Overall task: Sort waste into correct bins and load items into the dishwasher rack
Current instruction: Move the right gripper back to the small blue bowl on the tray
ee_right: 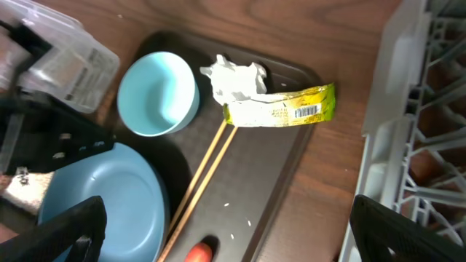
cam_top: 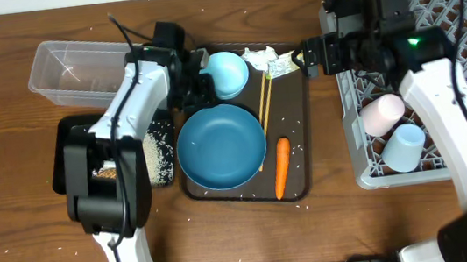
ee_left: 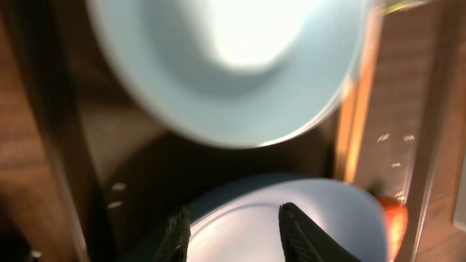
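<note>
Small bowl [cam_top: 227,73] sits at the tray's [cam_top: 294,124] far edge, left gripper [ee_left: 233,218] jaws part-spread and empty just beside it, right gripper [ee_right: 233,218] jaws wide and empty; bowl looks light, rigid, slick, so pinch its rim.

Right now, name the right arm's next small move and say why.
Probably lower the right gripper onto the yellow-green wrapper: its jaws stand wide open and empty near it, and the wrapper lies exposed across the serving tray's rim beside the tissue.
</note>
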`<state>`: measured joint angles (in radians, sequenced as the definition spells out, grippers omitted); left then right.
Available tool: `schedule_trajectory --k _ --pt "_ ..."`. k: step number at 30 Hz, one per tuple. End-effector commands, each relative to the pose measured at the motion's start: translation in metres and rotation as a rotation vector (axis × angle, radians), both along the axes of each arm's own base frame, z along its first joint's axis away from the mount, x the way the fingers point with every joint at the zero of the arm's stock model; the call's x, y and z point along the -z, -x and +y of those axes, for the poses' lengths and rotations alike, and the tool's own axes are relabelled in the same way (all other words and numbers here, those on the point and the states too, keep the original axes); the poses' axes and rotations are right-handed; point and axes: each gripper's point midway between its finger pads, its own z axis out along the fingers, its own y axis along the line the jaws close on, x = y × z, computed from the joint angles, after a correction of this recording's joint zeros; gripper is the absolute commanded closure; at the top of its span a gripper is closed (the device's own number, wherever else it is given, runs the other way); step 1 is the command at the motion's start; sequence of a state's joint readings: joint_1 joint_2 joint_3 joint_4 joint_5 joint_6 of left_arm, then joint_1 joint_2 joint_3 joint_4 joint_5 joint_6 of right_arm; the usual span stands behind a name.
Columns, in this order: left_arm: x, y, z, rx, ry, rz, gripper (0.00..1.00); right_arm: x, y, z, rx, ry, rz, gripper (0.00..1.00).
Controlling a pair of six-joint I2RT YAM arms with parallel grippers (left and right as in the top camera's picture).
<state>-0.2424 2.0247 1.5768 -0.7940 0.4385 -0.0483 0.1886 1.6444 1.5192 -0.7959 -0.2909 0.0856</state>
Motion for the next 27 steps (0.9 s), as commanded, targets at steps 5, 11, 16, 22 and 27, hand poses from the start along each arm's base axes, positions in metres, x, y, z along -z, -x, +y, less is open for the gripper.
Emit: schedule_trajectory --k 5,11,16,22,27 --pt "-0.039 -0.01 -0.024 0.024 0.027 -0.133 0.5 0.047 -0.029 0.044 -0.074 -0.059 0.034 0.01" --pt "-0.035 -0.002 -0.027 0.024 0.0 -0.11 0.48 0.079 -0.058 0.071 -0.007 -0.141 0.047 0.01" --pt "-0.03 -0.005 -0.019 -0.052 -0.041 -0.093 0.48 0.097 -0.07 0.091 0.005 -0.182 0.043 0.01" --pt "-0.026 -0.007 -0.01 -0.111 -0.083 -0.086 0.48 0.125 -0.066 0.112 -0.016 -0.167 0.077 0.01" --pt "-0.026 -0.008 -0.011 -0.113 -0.08 -0.092 0.48 0.142 -0.063 0.116 0.002 -0.152 0.112 0.01"
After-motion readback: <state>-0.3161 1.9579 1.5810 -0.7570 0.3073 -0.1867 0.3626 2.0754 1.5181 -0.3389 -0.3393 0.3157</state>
